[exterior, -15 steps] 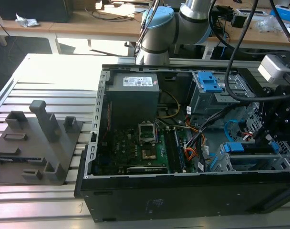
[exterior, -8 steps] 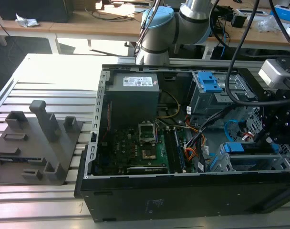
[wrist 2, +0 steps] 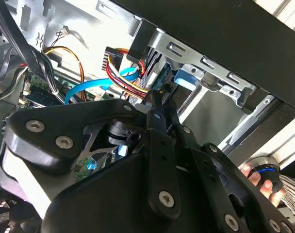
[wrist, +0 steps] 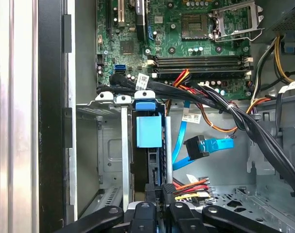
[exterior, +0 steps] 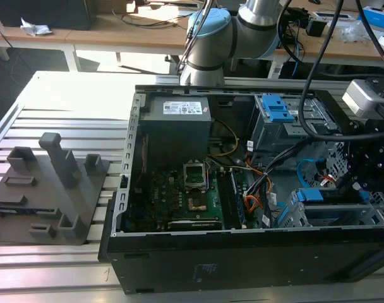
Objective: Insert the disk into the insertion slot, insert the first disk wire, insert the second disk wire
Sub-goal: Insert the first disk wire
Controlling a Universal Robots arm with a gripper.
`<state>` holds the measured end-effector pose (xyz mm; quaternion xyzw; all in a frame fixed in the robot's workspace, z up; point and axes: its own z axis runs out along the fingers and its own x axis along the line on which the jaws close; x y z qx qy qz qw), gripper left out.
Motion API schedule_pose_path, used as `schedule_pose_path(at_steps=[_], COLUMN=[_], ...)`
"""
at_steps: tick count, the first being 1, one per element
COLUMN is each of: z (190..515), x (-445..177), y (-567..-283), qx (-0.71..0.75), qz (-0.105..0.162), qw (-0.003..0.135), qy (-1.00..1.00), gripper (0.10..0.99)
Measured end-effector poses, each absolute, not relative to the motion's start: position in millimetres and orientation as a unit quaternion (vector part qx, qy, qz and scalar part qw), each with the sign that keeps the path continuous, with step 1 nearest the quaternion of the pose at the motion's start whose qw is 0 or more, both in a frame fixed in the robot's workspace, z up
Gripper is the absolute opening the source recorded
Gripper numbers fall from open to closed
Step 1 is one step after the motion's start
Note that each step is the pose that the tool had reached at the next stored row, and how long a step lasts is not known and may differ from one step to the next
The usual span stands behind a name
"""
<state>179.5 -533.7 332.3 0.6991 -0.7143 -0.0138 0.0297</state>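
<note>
The disk (wrist: 149, 160) stands edge-on inside the insertion slot (wrist: 108, 145), its blue carrier tab facing the camera. In the exterior view the disk (exterior: 331, 197) sits in the silver cage (exterior: 362, 218) at the case's near right corner. My gripper (wrist: 162, 191) is at the disk's end, shut on a black connector (wrist: 172, 187) with red, yellow and black wires. In the second wrist view the gripper (wrist 2: 159, 104) pinches that connector beside the cage, and the wire bundle (wrist 2: 130, 77) trails away from it. A blue flat cable with a black plug (wrist: 196, 146) hangs loose next to the disk.
The open computer case (exterior: 242, 259) lies on a slatted table. A thick black cable bundle (wrist: 244, 121) crosses above the cage. The motherboard (exterior: 186, 196) fills the middle. A grey cage with a blue latch (exterior: 275, 108) is at the back. A grey fixture plate (exterior: 47, 189) is at the exterior view's left.
</note>
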Motion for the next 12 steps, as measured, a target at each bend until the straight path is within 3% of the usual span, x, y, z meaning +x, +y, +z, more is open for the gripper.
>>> schedule_pose_path(at_steps=[2, 3, 12], z=[331.9, 332.6, 358.3], x=[179.4, 179.4, 179.4], y=[-533.8, -533.8, -533.1], qx=[0.699, 0.699, 0.699], qz=[-0.014, -0.013, -0.013], qw=[0.03, 0.03, 0.03], qy=[-0.714, -0.714, -0.714], gripper=[0.18, 0.243, 0.243])
